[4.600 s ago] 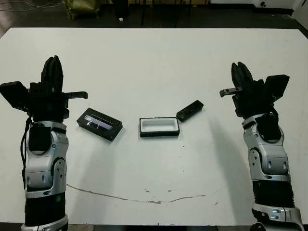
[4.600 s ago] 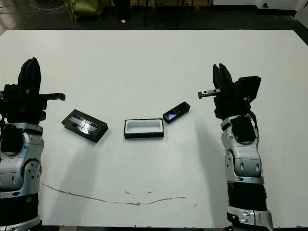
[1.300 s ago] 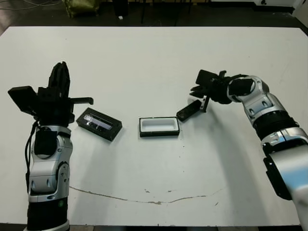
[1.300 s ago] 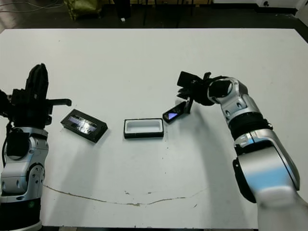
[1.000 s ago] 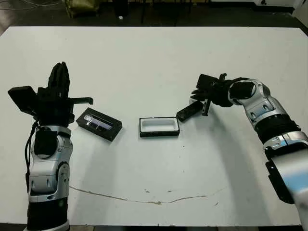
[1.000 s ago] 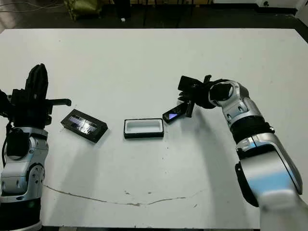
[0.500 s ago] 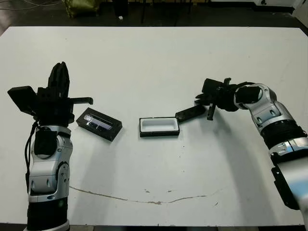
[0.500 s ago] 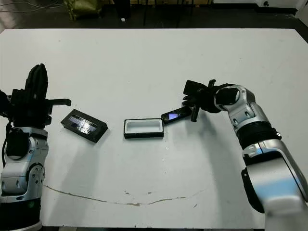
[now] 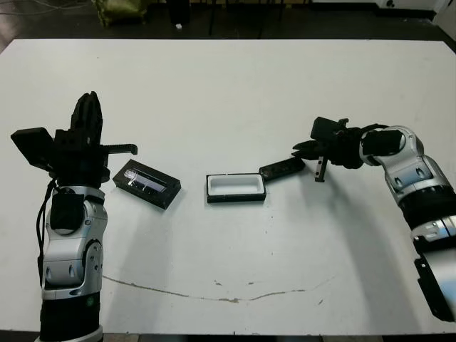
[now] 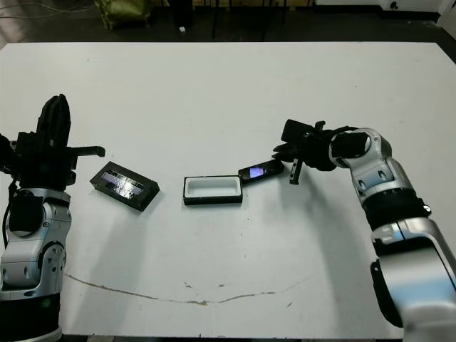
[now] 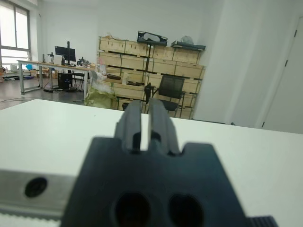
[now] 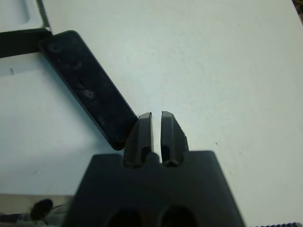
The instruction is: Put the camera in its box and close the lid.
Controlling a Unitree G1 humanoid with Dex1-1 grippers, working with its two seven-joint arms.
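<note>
Right wrist view shows the right gripper (image 12: 156, 124), fingers pressed together, touching the camera (image 12: 90, 87); slim, rigid, probably slick, best pinched across its long edges.

A white rectangular surface (image 9: 228, 85) is carrying three items, arranged roughly in a row across its middle. The lid (image 9: 147, 184) is lying flat toward the robot's left, window strip facing up, set at a slight angle and well apart from the other items. The box (image 9: 236, 188) is sitting near the centre with its white lining facing up. The camera (image 9: 281, 169) is lying flat just beside the box's right end, angled away from it, one end close to the box's corner; whether they are touching cannot be told. A thin dark crack-like line (image 9: 214, 292) is running across the near part of the surface.
</note>
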